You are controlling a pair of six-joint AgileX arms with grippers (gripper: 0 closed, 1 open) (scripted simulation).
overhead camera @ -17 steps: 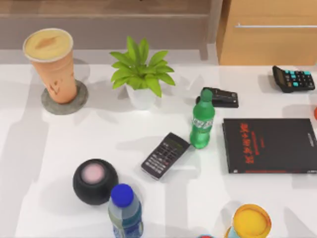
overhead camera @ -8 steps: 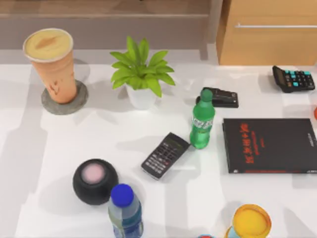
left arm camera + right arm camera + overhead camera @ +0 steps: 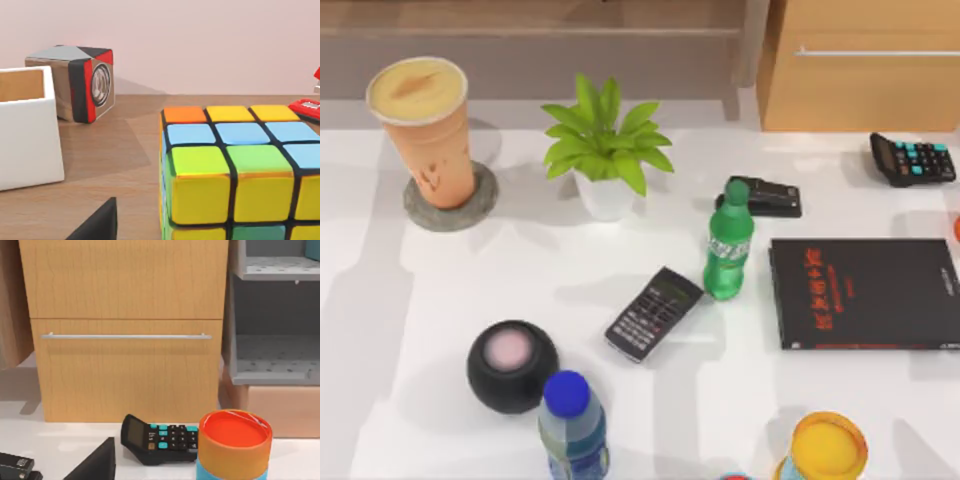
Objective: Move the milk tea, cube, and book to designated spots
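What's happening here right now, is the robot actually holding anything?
Nothing is visibly being held. The milk tea stands on a grey coaster at the table's far left. The left wrist camera sits close to the cube, which rests on a wooden surface. The right wrist camera faces a wooden drawer and a calculator.

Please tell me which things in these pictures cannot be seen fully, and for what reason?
- Cube, left wrist view: its lower part and far side are cut by the picture's edges.
- Black book, top view: cut by the right edge.
- Yellow-capped container, top view: cut by the bottom edge.
- Orange-lidded tub, right wrist view: its base is cut off.
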